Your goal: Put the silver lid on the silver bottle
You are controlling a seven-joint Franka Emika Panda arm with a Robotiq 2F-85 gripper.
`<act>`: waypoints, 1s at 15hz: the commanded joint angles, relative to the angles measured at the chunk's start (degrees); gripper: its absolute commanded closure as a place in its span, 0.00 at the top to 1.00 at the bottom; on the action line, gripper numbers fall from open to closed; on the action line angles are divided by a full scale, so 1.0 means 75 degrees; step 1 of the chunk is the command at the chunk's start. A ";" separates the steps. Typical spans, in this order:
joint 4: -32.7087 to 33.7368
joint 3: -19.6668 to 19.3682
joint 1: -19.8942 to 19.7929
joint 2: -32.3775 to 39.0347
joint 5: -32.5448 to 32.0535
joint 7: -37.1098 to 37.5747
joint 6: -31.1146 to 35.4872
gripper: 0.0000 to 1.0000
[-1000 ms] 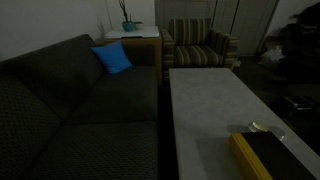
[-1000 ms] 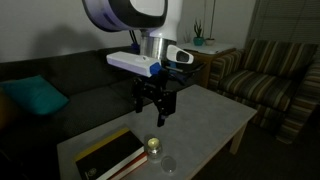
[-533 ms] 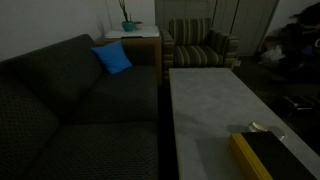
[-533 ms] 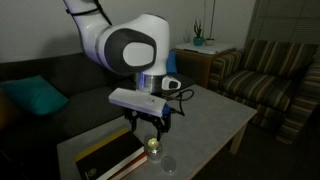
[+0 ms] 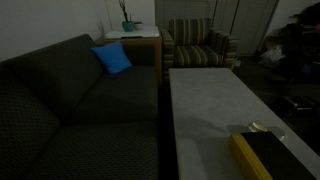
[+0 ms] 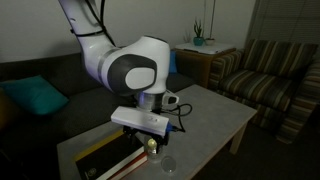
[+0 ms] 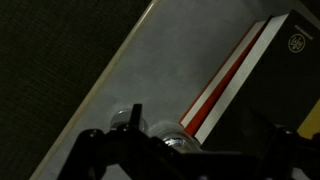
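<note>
The silver bottle [image 6: 152, 148] stands upright on the grey table [image 6: 210, 115], next to a black book with a yellow and red edge [image 6: 105, 155]. The silver lid [image 6: 168, 163] lies on the table just in front of the bottle. My gripper [image 6: 150, 137] hangs about a hand's length above the table, near the bottle. In the wrist view the bottle's mouth [image 7: 176, 134] sits between my dark fingers [image 7: 180, 152], which look spread apart on either side of it. The lid [image 7: 125, 119] shows to its left, and the book [image 7: 262, 80] to its right. The jaws hold nothing.
A dark sofa [image 5: 80, 110] with a blue cushion [image 5: 112, 58] runs along the table. A striped armchair [image 5: 198, 45] and a side table with a plant [image 5: 130, 30] stand at the far end. The book's yellow edge [image 5: 248, 155] lies at the table's near end.
The arm has come down and towards the bottle. My gripper went from well above the table to about a hand's length above it. Bottle, lid and book have not moved.
</note>
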 commanded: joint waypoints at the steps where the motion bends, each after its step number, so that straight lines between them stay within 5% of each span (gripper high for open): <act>1: 0.0094 0.0081 -0.0072 0.0068 -0.0111 0.0148 -0.0119 1.00; 10: 0.2272 0.0179 -0.0590 0.2155 0.0780 0.0989 -0.0470 1.00; 15: 0.3603 0.0023 -0.0359 0.3206 0.0569 0.1065 -0.0766 1.00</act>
